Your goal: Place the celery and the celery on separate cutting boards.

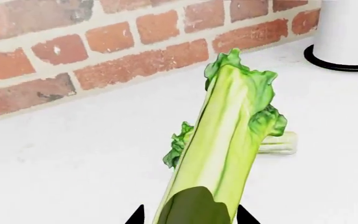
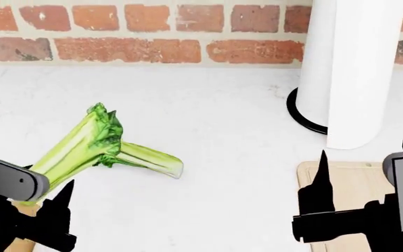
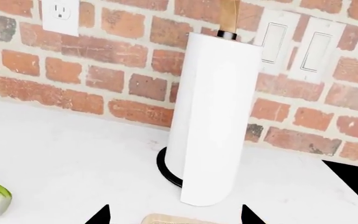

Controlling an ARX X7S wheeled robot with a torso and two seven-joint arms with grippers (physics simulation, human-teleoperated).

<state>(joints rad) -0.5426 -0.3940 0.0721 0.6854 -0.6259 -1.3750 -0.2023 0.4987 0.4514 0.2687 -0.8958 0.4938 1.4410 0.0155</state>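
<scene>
The left tool gripped a yellow-green celery bunch by its base, leafy top raised over the white surface. A paler celery bunch lay just beyond. The right tool hung open over a pale wooden cutting board. Best lowered flat onto a board.

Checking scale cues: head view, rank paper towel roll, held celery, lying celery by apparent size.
1. Paper towel roll, clearly largest.
2-3. Held celery and lying celery: unranked, since the held one sits nearer the camera and they overlap.
</scene>
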